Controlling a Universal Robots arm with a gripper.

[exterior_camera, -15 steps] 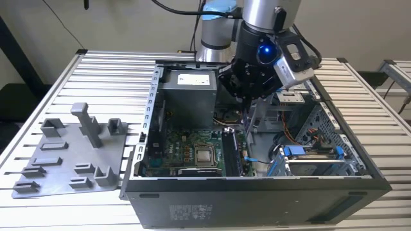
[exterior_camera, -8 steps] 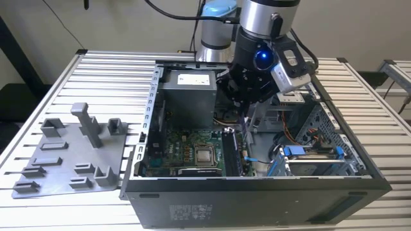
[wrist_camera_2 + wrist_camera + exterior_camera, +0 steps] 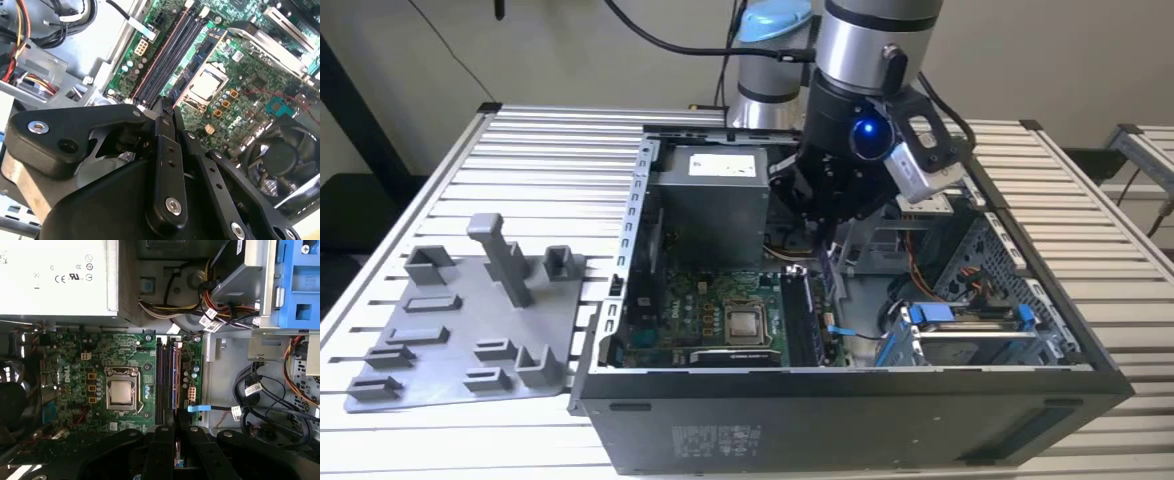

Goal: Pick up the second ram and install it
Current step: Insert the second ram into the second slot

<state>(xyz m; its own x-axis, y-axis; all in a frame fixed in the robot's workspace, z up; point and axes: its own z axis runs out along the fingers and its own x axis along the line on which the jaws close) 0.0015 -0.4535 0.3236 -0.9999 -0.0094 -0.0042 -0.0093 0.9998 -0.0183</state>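
Right now I see the slatted table (image 3: 534,150) carrying the open computer case (image 3: 854,395), with a grey fixture tray (image 3: 467,330) on the exterior view's left of it. My arm (image 3: 874,45) reaches down into the case from above, beside the grey power supply (image 3: 707,200).

Inside lies the green motherboard (image 3: 125,347), CPU in its socket (image 3: 122,392) in the middle, and the long memory slots (image 3: 161,380) run just beside it. A blue drive cage (image 3: 300,285) sits well apart at the case edge, loose cables (image 3: 260,395) between.

The gripper (image 3: 177,440) hangs low over the slots, its fingers (image 3: 159,450) drawn close together with a narrow gap. In that gap the first wrist view shows a thin edge-on strip, which I take for the second ram (image 3: 178,452), clamped between the fingers. Its lower edge is right above the slots; I cannot tell whether it touches them. One slot beside it already holds a stick (image 3: 175,375).

In the second wrist view the fingers (image 3: 165,150) point at the slot ends.
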